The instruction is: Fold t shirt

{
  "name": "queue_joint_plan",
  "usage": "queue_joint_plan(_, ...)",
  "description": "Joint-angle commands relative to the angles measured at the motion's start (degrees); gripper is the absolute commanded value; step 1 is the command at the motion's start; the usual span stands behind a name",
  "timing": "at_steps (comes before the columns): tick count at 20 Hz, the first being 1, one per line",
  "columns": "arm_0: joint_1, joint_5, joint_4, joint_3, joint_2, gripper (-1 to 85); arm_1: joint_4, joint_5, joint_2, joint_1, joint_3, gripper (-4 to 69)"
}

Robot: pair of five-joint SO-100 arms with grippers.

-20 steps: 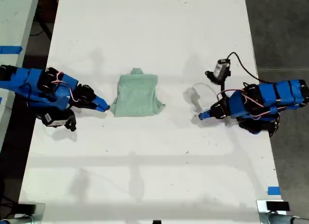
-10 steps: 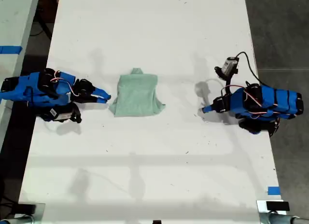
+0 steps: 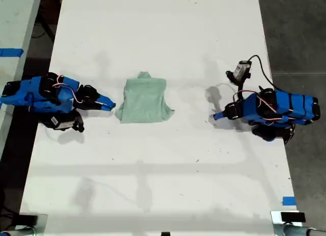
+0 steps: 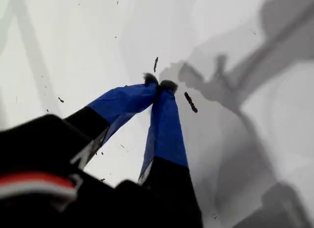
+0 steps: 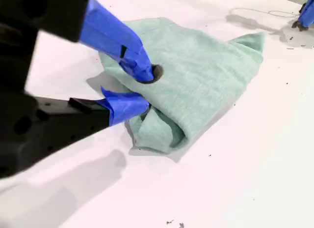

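First claw (image 4: 158, 83) is shut all the way. In its own wrist view the two blue-taped fingers meet right at the tips with nothing between them, just bare white surface (image 4: 64, 41) with a few dark specks and some grey shadows under it. In the exterior view that same claw (image 3: 216, 115) sits low over the surface (image 3: 153, 170), out at 3 o'clock from the t shirt (image 3: 145, 99) and well apart from it, with a clear strip of white in between. The second claw (image 5: 142, 88) is a different story: its fingers are parted a bit, with the upper fingertip (image 5: 147, 73) over the edge of the t shirt (image 5: 206, 75) and the lower one down by the rolled-up fold at the cloth's near edge. It doesn't look clamped on anything, and there's open space between the tips. In the exterior view the second claw (image 3: 109, 105) is at 9 o'clock from the shirt, right at its edge. The shirt itself is a pale mint-green, already folded into a compact, wrinkly bundle lying flat around the middle of the surface, a touch toward 12 o'clock. It's narrower at the 12 o'clock end and flares out at the 6 o'clock end. There's also a bit of blue tape (image 3: 288, 200) on the surface, at its edge toward 4 o'clock.
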Motion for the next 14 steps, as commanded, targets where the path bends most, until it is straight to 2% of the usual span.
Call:
queue_joint_plan(1,-1.1,0.5,0.3,2.4,0.3,3.4,0.1,0.5,0.7,-0.4,3.5,0.8)
queue_joint_plan(8,-1.7,0.5,0.3,2.4,-0.1,1.5,0.1,1.0,0.7,-0.4,3.5,0.8)
queue_joint_plan(11,-0.3,0.1,0.3,2.4,0.1,4.1,0.1,1.1,0.7,-0.5,3.5,0.8)
queue_joint_plan(13,-1.9,0.4,0.3,2.4,0.1,17.2,0.1,1.2,0.7,-0.5,3.5,0.8)
queue_joint_plan(14,-4.9,0.7,0.3,2.4,0.1,17.3,0.1,1.2,0.7,-0.5,3.5,0.8)
